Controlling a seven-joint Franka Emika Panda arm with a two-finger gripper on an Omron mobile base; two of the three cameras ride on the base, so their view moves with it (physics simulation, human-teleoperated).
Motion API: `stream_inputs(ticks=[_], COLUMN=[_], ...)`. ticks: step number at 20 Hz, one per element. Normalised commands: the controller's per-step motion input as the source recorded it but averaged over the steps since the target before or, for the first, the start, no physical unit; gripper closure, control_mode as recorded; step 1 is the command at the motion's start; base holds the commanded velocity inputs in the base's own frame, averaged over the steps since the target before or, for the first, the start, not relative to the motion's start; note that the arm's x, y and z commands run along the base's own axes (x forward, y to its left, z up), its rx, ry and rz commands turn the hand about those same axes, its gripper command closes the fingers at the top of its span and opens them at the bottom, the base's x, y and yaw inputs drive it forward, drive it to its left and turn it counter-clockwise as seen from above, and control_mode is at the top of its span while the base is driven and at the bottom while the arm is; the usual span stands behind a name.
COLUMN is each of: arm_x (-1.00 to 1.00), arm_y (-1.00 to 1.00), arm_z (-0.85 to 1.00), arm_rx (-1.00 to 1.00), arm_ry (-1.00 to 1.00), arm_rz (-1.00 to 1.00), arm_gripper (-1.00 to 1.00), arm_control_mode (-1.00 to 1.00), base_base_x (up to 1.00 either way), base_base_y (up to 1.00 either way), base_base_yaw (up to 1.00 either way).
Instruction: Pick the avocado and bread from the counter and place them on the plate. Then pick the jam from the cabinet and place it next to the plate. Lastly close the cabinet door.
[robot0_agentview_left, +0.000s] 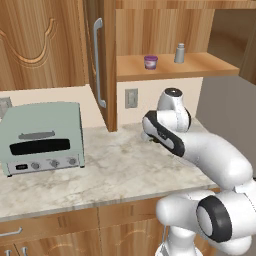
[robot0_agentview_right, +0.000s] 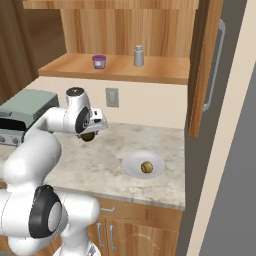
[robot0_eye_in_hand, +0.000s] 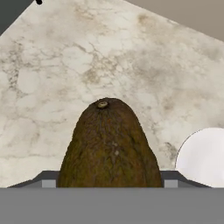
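My gripper (robot0_agentview_right: 89, 132) is shut on the avocado (robot0_eye_in_hand: 109, 144), a dark olive-brown oval that rises between the fingers in the hand view. The avocado (robot0_agentview_right: 88, 136) hangs low over the marbled counter (robot0_agentview_right: 95, 162), to the left of the white plate (robot0_agentview_right: 131, 162). The tan bread (robot0_agentview_right: 146, 166) lies on that plate. A curved edge of the plate (robot0_eye_in_hand: 203, 157) shows at the lower right of the hand view. The purple jam (robot0_agentview_left: 150, 61) stands on the cabinet's shelf (robot0_agentview_left: 200, 67). The cabinet door (robot0_agentview_left: 102, 60) with its silver bar handle stands open.
A grey shaker bottle (robot0_agentview_left: 179, 53) stands right of the jam (robot0_agentview_right: 99, 61) on the shelf. A pale green toaster oven (robot0_agentview_left: 42, 137) sits at the counter's left. A wall outlet (robot0_agentview_left: 131, 98) is behind the arm. The second open door (robot0_agentview_right: 207, 65) hangs at the right.
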Motion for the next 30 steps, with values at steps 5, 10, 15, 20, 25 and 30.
stream_inputs(ticks=[5,10,15,20,25,30], arm_x=[-0.08,0.00,0.00,0.00,0.00,0.06], arm_y=[-0.69,-0.63,-0.53,-0.42,-0.32,-0.21], arm_z=[0.04,0.00,0.00,0.00,0.00,-0.07], arm_rx=[0.01,0.00,0.00,0.00,0.00,0.00], arm_ry=[0.06,0.10,0.07,0.02,0.00,0.02], arm_rz=[-0.08,-0.04,-0.02,0.00,0.00,0.00], arm_gripper=[1.00,1.00,1.00,1.00,1.00,1.00], arm_control_mode=[-1.00,-1.00,-1.00,-1.00,-1.00,-1.00], base_base_x=[0.00,0.00,0.00,0.00,0.00,0.00], base_base_y=[0.00,0.00,0.00,0.00,0.00,0.00], base_base_yaw=[0.00,0.00,0.00,0.00,0.00,0.00])
